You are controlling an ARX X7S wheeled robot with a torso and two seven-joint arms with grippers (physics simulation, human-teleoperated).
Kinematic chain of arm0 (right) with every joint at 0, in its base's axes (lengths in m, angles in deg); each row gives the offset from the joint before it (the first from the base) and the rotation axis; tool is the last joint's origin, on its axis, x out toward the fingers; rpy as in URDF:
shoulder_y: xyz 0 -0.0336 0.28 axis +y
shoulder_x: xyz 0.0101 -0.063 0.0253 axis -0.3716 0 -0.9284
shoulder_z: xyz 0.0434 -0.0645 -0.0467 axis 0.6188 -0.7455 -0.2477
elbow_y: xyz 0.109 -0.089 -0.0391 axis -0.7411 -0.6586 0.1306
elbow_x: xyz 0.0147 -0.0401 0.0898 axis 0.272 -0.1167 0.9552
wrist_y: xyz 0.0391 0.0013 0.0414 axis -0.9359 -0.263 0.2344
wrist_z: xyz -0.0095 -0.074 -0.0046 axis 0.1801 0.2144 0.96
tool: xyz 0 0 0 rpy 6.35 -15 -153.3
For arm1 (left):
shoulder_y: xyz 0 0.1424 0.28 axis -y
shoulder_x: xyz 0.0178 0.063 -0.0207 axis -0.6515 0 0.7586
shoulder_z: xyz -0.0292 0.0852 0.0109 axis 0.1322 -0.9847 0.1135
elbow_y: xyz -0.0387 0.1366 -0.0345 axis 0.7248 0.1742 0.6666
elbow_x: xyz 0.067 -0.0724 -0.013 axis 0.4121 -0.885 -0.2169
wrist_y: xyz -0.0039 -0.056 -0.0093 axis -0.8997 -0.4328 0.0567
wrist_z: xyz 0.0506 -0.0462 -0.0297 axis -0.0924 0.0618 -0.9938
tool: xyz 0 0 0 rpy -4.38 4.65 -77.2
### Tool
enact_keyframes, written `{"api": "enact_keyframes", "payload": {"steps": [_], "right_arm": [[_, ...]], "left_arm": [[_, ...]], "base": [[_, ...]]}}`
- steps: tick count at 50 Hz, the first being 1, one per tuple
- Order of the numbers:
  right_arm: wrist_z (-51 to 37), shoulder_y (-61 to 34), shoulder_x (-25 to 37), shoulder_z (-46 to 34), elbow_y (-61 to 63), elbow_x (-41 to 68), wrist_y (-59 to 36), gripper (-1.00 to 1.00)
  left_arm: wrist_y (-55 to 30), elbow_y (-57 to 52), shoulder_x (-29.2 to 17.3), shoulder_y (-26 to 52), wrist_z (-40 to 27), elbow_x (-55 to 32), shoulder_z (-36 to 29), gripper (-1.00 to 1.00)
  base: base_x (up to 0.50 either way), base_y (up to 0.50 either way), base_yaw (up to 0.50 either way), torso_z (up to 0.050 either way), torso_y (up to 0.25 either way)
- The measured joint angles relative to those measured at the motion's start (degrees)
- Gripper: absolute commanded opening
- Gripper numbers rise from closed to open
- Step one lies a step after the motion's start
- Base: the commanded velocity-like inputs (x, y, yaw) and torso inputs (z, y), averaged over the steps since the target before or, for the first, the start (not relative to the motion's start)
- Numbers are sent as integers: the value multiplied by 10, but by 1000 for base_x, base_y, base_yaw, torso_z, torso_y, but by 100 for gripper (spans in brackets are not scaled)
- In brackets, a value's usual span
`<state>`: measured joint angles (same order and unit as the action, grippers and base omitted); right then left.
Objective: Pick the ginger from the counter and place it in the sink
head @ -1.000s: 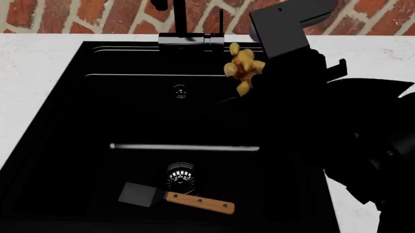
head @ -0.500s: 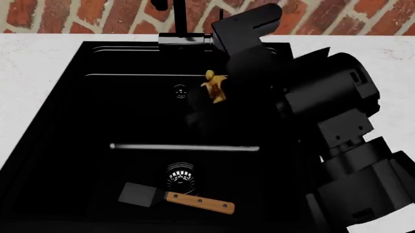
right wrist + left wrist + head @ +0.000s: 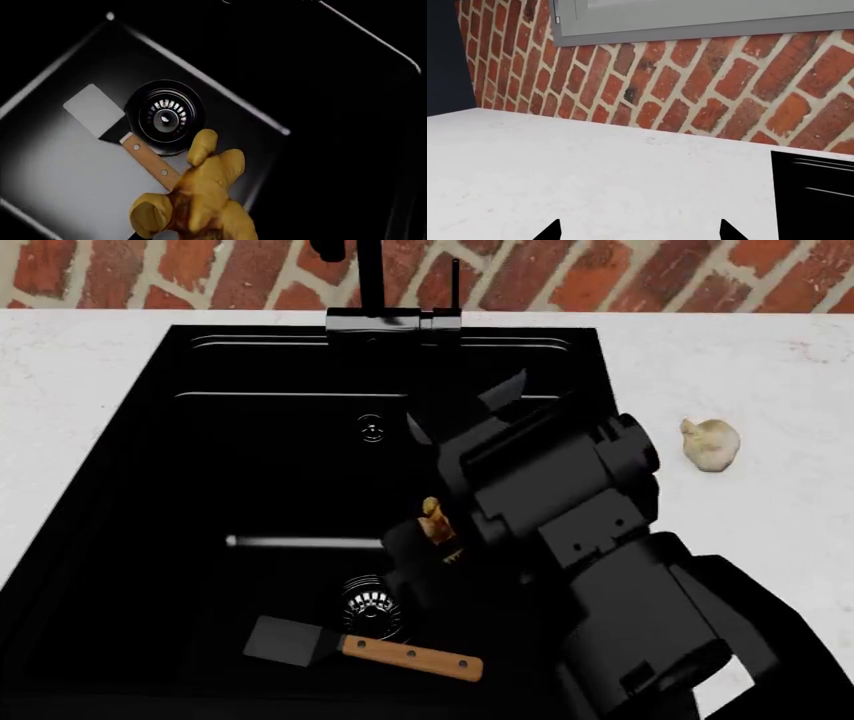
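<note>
Comparing with half a second back, my right arm has swung nearer and lower, so the ginger (image 3: 433, 519) now hangs over the middle of the sink (image 3: 147, 570) instead of up by the faucet (image 3: 380, 300) at the far rim. That move has also uncovered the pale garlic bulb (image 3: 709, 444) on the counter (image 3: 747, 390), right of the basin.

Only a sliver of the root shows from the head camera, roughly upright. The right wrist camera shows far more: the ginger (image 3: 200, 197) with a long lobe pointing toward the drain (image 3: 165, 117) and stubbier lobes to either side, so I take its long axis as running out from the grip toward the basin floor.

My right gripper (image 3: 434, 540) is clamped on the ginger, though its black fingers blur into the black sink, so I can't judge how wide they sit. The root is held in the air, above the spatula (image 3: 360, 643) that lies near the drain.

My left gripper (image 3: 640, 231) shows two fingertips well apart, over bare counter left of the sink, touching nothing.
</note>
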<state>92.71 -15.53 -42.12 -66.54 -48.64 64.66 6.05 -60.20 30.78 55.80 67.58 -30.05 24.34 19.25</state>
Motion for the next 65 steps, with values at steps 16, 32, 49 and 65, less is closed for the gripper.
{"api": "enact_keyframes", "payload": {"steps": [16,32,49,65], "right_arm": [[36,30,-14,-37,-28,-11,10,-100],[67,58,-23,-67,-34,-30,15,-100],[70,59,-25,-68,-17,-54,10,-100],[63,58,-23,-64,-21,-41,6,100]], "left_arm": [[0,1,-1,0,-2,-1,-4,100],[2,5,1,0,-4,-2,-12,100],[4,4,1,-1,-5,-6,-10,100],[6,5,0,-3,-6,-8,-9,100]], "base": [[0,0,0,0,0],[0,0,0,0,0],[-4,-1,-2,0,0],[-1,-1,-1,0,0]]}}
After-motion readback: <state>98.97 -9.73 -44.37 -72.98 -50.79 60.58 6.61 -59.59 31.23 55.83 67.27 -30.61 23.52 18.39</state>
